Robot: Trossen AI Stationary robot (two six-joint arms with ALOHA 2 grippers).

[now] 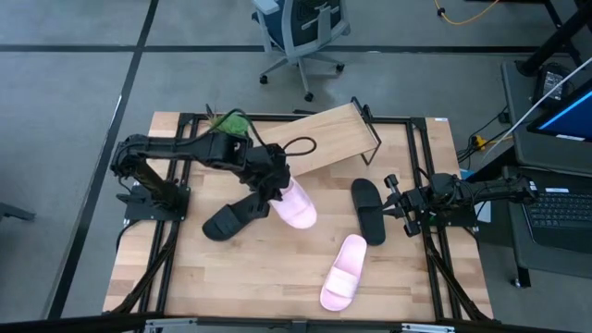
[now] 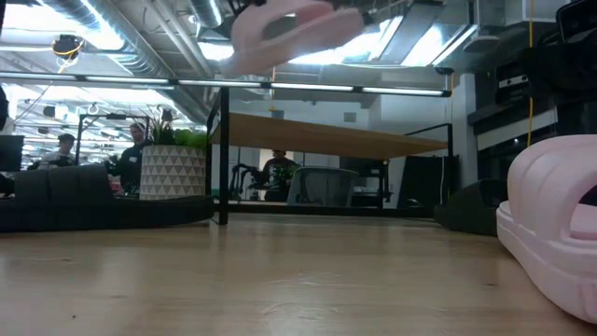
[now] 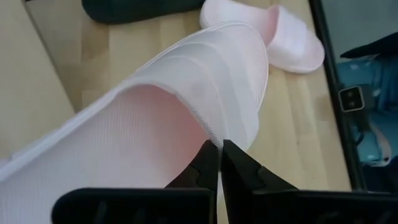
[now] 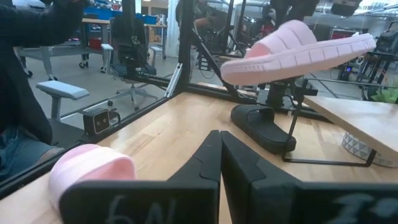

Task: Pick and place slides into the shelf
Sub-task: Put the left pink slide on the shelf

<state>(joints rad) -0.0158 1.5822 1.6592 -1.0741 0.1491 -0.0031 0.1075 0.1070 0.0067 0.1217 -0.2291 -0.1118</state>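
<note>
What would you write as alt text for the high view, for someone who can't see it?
Seen from above, the left gripper holds a pale pink slide sandal lifted over a wooden table, beside a slanted light-wood shelf. Two black slide sandals and a second pink one lie on the table; the right gripper waits shut at the right edge.

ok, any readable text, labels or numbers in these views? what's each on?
Pale handwritten marks on the right pincer body: too cropped to read.
Monitor beside the table: content too small to read.
Slides, shelf, planter: no text seen.
</note>
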